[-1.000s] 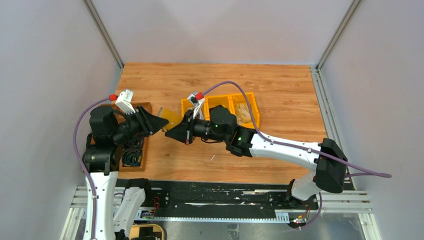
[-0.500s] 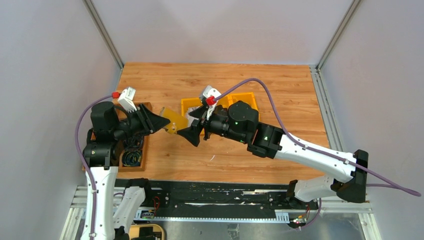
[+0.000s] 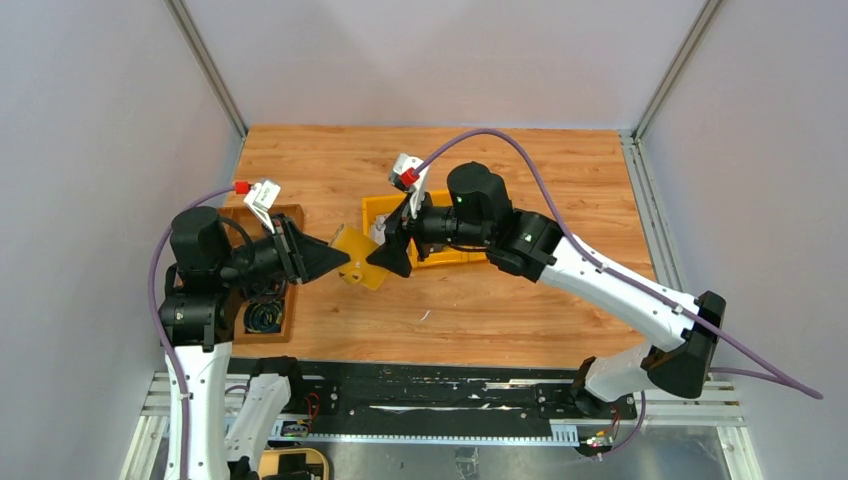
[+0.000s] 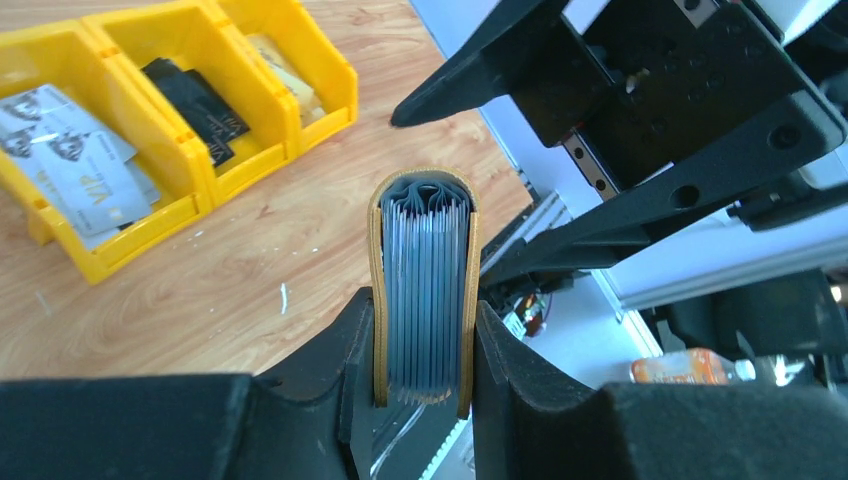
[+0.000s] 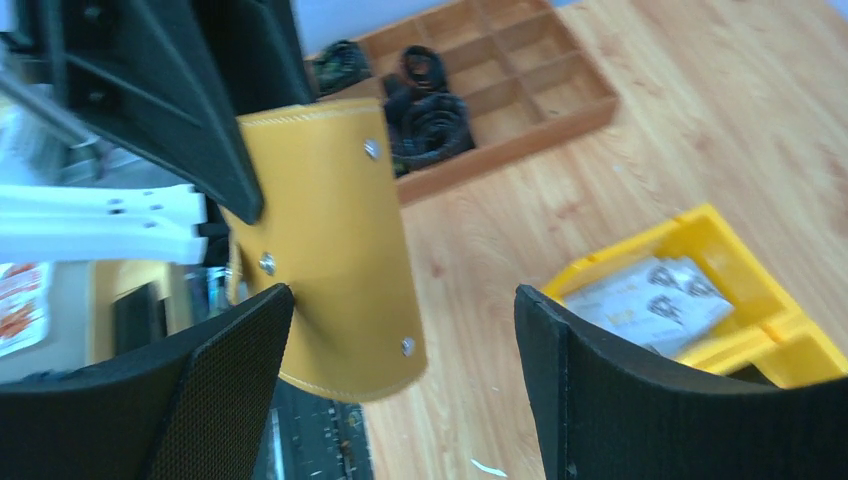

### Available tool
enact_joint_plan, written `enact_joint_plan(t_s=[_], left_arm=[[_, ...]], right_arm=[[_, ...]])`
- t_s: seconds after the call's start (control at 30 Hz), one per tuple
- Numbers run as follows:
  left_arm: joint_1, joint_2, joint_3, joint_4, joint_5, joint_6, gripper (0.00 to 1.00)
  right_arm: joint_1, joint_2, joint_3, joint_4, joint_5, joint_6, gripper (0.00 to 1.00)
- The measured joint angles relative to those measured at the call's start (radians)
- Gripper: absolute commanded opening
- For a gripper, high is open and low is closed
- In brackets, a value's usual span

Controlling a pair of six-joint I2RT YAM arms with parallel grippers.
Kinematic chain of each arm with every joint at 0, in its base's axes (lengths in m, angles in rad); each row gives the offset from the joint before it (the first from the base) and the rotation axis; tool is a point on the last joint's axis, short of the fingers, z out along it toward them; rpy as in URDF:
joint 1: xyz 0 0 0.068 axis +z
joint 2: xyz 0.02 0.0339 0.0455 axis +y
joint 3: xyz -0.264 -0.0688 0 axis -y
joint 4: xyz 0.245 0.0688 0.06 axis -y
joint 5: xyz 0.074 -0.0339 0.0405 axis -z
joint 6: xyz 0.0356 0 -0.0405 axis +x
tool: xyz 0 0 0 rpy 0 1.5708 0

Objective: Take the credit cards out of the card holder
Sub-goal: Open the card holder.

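Note:
My left gripper [image 3: 342,262] is shut on the card holder [image 3: 361,269], a mustard-yellow wallet held above the table. In the left wrist view the card holder [image 4: 378,290] stands edge-on between my left gripper's [image 4: 422,305] fingers. Its grey pockets [image 4: 425,280] show, and I cannot tell if cards sit in them. My right gripper [image 3: 388,258] is open just right of the holder. In the right wrist view the card holder [image 5: 330,240], with silver studs, hangs beside the left finger of my right gripper [image 5: 400,300], not gripped. White credit cards [image 4: 85,175] and black ones [image 4: 195,100] lie in the yellow bins.
A row of yellow bins [image 3: 385,210] stands behind the right gripper, mostly covered by the right arm. The yellow bin [image 5: 740,290] nearest the right fingers holds white cards. A brown compartment tray [image 3: 285,212] with dark coiled items sits at the left under the left arm.
The right gripper has gone from shut to open and its arm has swung back over the bins. The left gripper has carried the card holder slightly right and nearer.

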Motion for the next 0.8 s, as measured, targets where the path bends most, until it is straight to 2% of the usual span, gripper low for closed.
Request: enact_joint_plan(t_s=[0.07,0.17,0.3,0.37,0.47,0.53,0.57,0.73,0.8], left_arm=[[0.000,-0.007,0.003,0.000,0.037,0.014,0.00],[0.000,-0.009,0.003,-0.003,0.086,0.032,0.00],[0.000,-0.010,0.004,-0.008,0.127,0.053,0.00],[0.001,-0.013,0.005,-0.021,0.137,0.072,0.01],[0.002,-0.021,0.005,-0.023,0.150,0.091,0.25],[0.002,-0.040,0.008,-0.021,0.142,0.095,0.48],[0.001,-0.049,0.008,-0.021,0.126,0.095,0.54],[0.000,-0.086,-0.026,0.012,0.009,0.065,0.73],[0.000,-0.090,-0.047,0.019,0.003,0.051,0.74]], right_arm=[[-0.005,0.018,0.031,-0.016,-0.090,0.010,0.83],[-0.006,0.050,0.063,-0.032,-0.208,0.027,0.73],[-0.006,0.104,0.085,-0.044,-0.326,0.068,0.50],[-0.006,0.118,0.089,-0.047,-0.373,0.085,0.32],[-0.019,0.120,0.094,-0.059,-0.436,0.111,0.12],[-0.022,0.119,0.098,-0.062,-0.466,0.135,0.09],[-0.022,0.119,0.098,-0.060,-0.472,0.139,0.09],[-0.018,0.120,0.099,-0.046,-0.422,0.172,0.01],[-0.018,0.120,0.099,-0.044,-0.397,0.179,0.00]])
